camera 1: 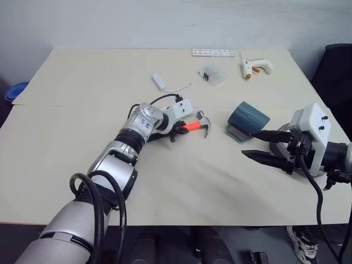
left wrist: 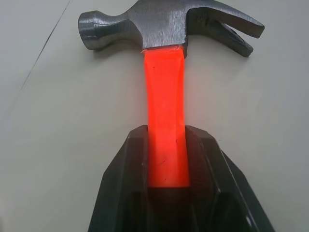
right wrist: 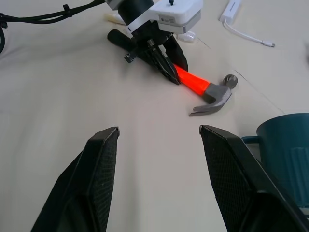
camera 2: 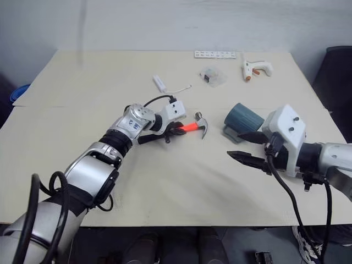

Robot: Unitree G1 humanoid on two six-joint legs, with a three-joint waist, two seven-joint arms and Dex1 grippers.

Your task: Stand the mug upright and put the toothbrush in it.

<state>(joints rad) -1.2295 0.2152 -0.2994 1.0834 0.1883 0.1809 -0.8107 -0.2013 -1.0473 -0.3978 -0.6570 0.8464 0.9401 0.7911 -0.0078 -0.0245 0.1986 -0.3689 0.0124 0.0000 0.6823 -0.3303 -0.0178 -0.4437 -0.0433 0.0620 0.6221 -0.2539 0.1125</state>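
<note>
The dark teal mug lies on its side at the table's middle right, resting on its handle. Just right of it my right gripper stands open and empty; the mug shows beside one finger in the right wrist view. My left gripper is shut on the red handle of a hammer, whose steel head points toward the mug. A slim whitish thing, apparently the toothbrush, pokes out from behind the left gripper and is mostly hidden.
At the back of the table lie a white adapter with cable, a clear plastic packet, a white glue gun and a white strip. A dark chair stands at the right edge.
</note>
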